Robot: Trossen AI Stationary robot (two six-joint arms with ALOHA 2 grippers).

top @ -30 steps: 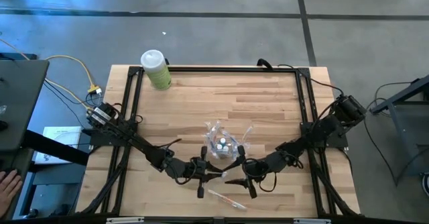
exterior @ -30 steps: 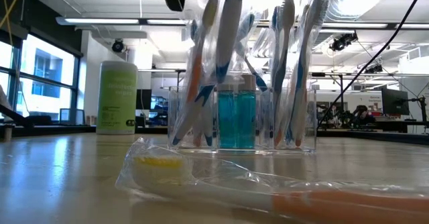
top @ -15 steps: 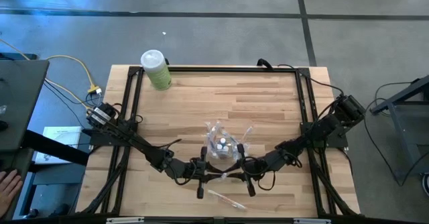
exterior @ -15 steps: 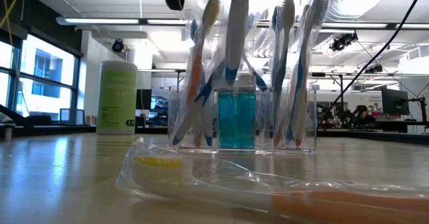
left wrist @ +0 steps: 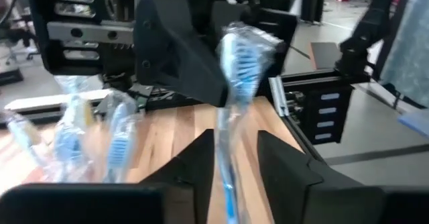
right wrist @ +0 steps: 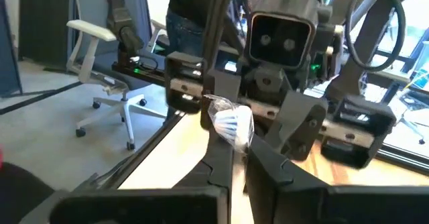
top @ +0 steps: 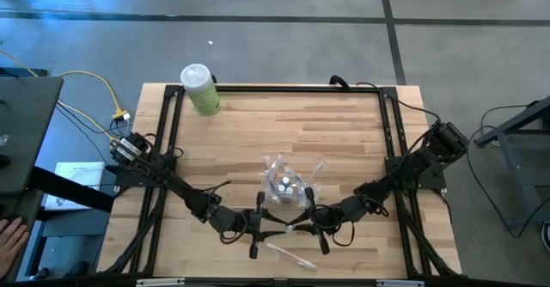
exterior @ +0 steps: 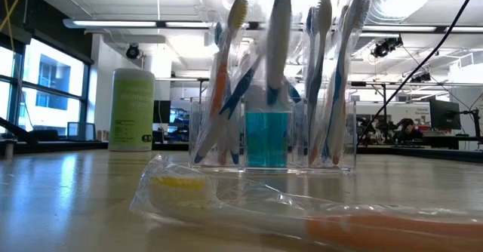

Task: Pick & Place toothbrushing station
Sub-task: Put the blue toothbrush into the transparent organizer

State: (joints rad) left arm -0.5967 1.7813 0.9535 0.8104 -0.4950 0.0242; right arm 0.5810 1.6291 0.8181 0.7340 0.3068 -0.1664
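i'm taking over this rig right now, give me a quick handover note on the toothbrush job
Left gripper: letting go of a blue wrapped toothbrush, near the table's front edge.
Right gripper: shut on the same wrapped toothbrush; the two grippers face each other.
Clear holder: mid-table, already holding several wrapped brushes and a blue-liquid tube.
Done: holder mostly stocked.
Left: finish the handover and seat this brush; an orange wrapped toothbrush lies loose on the table near the front edge. The green bottle stands at the back left corner.
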